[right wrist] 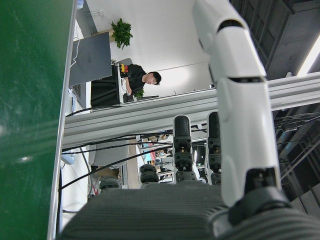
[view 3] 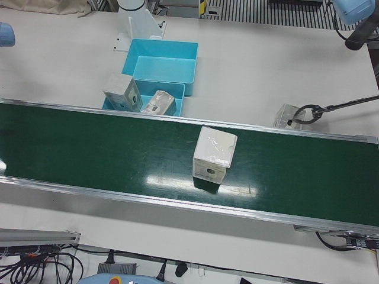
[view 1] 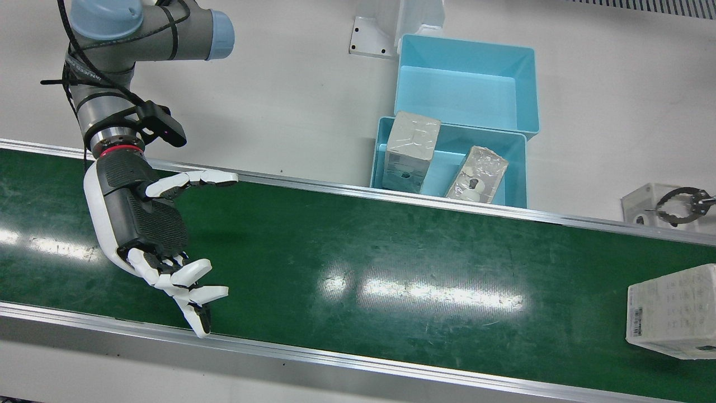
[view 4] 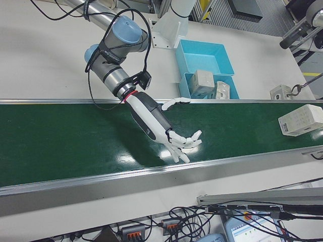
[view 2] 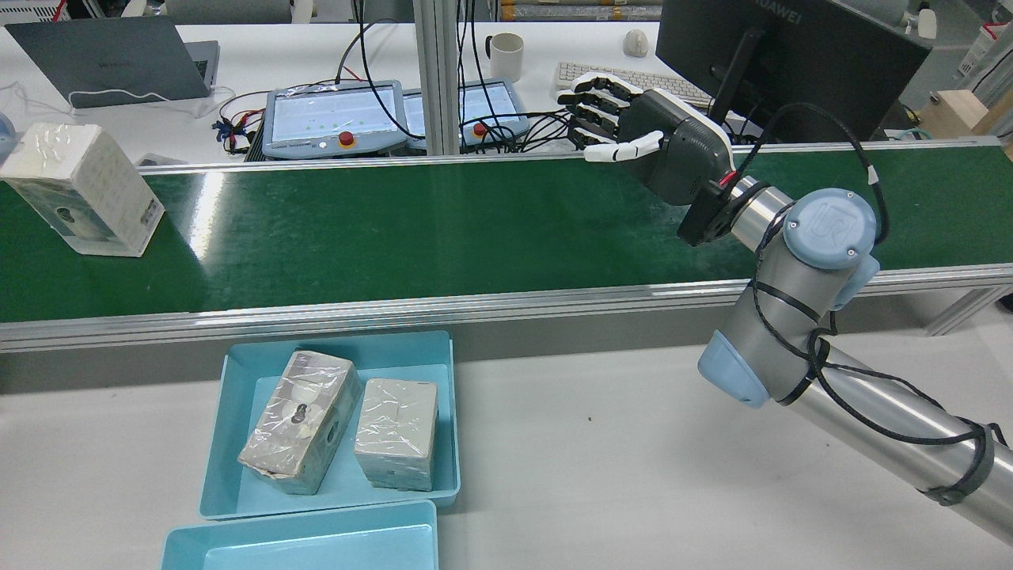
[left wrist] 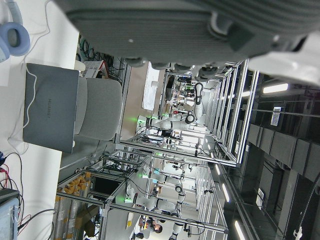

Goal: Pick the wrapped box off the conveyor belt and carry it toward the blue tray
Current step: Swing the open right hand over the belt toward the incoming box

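Observation:
A wrapped white box (view 1: 671, 310) stands on the green conveyor belt (view 1: 391, 252) at the front view's far right; it also shows at the rear view's far left (view 2: 79, 190) and in the left-front view (view 3: 214, 155). My right hand (view 1: 151, 224) hovers over the belt's other end, far from the box, open and empty with fingers spread (view 2: 657, 146) (view 4: 156, 121). The blue tray (view 1: 517, 168) beside the belt holds two wrapped boxes (view 2: 301, 419). My left hand (left wrist: 200, 25) shows only as a palm edge in its own view, and its fingers are hidden.
A second, empty blue tray (view 1: 467, 84) sits against the first. A white block with a black hook (view 1: 685, 204) stands by the belt's edge. Beyond the belt are teach pendants (view 2: 332, 115), a monitor (view 2: 783, 55), a mug and a laptop.

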